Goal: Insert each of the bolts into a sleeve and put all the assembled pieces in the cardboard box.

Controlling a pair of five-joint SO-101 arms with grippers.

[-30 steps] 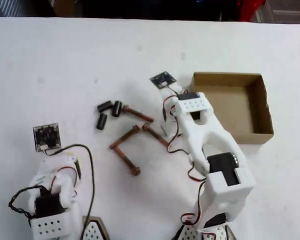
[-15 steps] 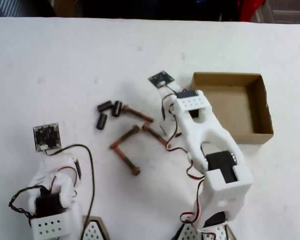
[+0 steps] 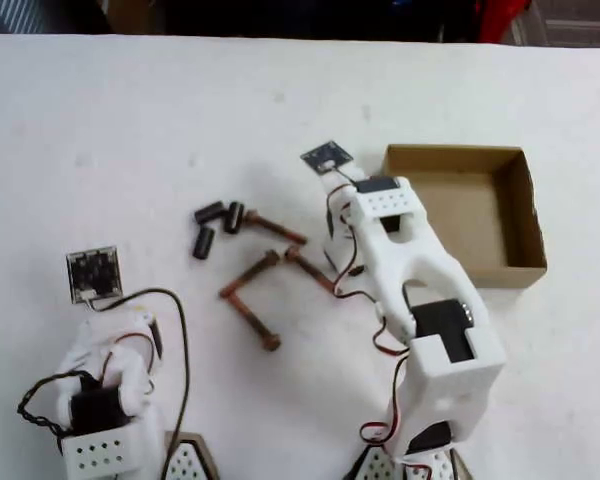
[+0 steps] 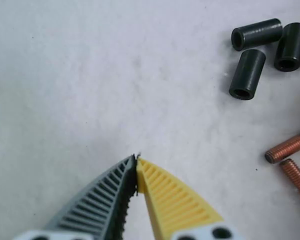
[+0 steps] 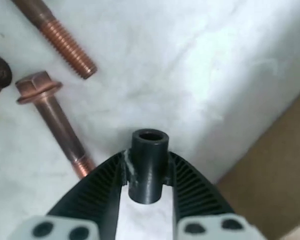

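Grey-and-yellow left jaws: pressed together, empty, parked over bare white counter (image 3: 100, 100).

Black sleeves (image 3: 209, 212), three: loose on the counter, ahead of the left jaws and off toward the right jaws, clustered close. One lies against a bolt's end; whether it is mated cannot be told.

Copper bolts (image 3: 250, 273), four: scattered flat between the two pairs of jaws. Two of them lie just beyond the right jaws.

Black right jaws: pinching a fourth sleeve (image 5: 149, 165) across its barrel, its open bore pointing forward, clear of the bolts.

Cardboard box (image 3: 525, 215): just beside the right jaws, nothing seen inside.

Progress, by judgement: early. No assembled piece is boxed. One sleeve is in hand and awaits a bolt. Four pairings and four deposits appear to be left.
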